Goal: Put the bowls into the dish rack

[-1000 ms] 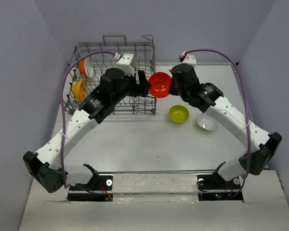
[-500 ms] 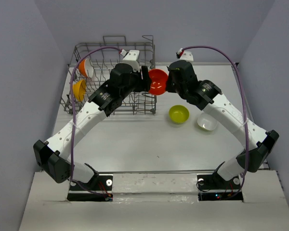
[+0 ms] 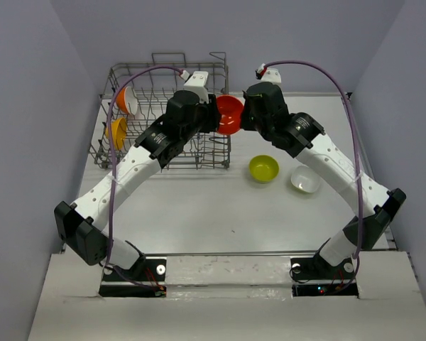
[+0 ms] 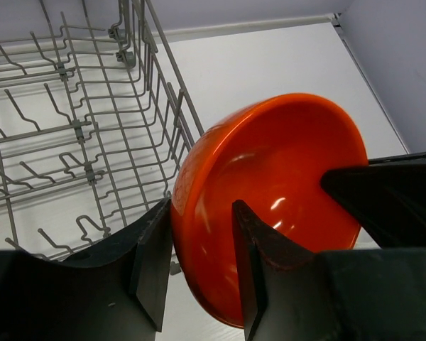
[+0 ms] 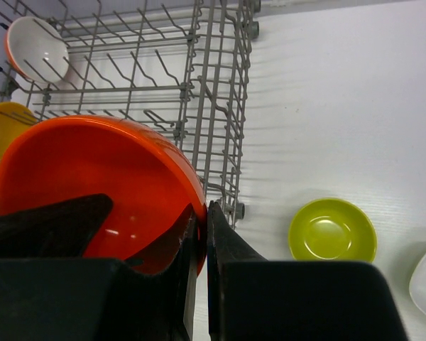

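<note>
Bowls, five in all: nearest, the lime green bowl (image 3: 263,168) and the plain white bowl (image 3: 305,179) sit near each other on the table (image 3: 199,206). Beyond, the red-orange bowl (image 3: 229,115) hangs tilted at the right wall of the one dish rack (image 3: 145,82). The right pincer (image 5: 202,213) is nipped narrow on its rim, and the left pincer (image 4: 202,206) is still part open around its wall. The yellow-orange bowl (image 3: 116,133) and the orange-backed white bowl (image 3: 127,101) stand at the rack's left end.
</note>
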`<act>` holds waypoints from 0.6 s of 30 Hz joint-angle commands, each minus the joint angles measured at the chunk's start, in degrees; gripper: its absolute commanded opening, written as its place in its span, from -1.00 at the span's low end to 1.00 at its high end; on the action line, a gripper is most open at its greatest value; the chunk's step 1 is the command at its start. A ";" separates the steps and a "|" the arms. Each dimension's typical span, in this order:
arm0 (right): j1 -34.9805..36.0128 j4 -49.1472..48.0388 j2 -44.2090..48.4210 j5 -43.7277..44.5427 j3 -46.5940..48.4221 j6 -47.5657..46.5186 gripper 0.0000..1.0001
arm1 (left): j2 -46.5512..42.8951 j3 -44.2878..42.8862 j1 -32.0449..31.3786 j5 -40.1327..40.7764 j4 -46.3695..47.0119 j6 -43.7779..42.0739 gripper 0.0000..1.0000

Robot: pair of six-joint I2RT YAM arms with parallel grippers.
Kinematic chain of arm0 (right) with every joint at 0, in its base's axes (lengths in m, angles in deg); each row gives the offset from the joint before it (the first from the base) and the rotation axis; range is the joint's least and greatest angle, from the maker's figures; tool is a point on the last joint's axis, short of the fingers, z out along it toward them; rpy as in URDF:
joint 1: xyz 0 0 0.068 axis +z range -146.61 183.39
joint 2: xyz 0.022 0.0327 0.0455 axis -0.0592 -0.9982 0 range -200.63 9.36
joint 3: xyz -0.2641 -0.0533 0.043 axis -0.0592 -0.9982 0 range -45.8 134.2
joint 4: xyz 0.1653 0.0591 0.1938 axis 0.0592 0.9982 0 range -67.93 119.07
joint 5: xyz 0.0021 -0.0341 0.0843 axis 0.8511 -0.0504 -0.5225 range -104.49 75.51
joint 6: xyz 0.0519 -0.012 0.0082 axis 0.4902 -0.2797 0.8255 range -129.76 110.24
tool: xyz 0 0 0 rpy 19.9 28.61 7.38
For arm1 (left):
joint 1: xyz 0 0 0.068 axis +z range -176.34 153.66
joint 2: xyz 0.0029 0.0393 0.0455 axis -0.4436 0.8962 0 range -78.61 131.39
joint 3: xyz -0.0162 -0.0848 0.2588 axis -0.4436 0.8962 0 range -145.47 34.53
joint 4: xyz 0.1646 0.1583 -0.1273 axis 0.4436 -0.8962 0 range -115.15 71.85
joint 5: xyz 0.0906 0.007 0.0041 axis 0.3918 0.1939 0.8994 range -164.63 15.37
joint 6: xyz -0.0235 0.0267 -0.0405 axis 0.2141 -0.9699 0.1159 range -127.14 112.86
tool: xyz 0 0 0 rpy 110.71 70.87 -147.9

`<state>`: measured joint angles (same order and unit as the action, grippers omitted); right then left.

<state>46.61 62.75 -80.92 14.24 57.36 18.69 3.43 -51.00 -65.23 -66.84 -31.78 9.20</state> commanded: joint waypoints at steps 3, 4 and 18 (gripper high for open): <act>0.46 -2.54 -0.77 1.33 4.86 -1.73 -0.98 | -0.21 -3.32 -0.13 0.82 0.53 -0.78 -0.10; 0.46 -2.54 -0.77 1.24 4.86 -1.73 -0.98 | -0.39 -3.32 -0.04 1.00 0.45 -0.78 -0.13; 0.99 -2.98 -0.42 2.82 1.88 -2.17 -0.98 | 0.23 -4.55 -0.04 2.40 0.00 -1.57 -0.30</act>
<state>47.36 62.36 -82.20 15.12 59.26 17.81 4.09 -51.97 -64.86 -64.04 -33.81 9.29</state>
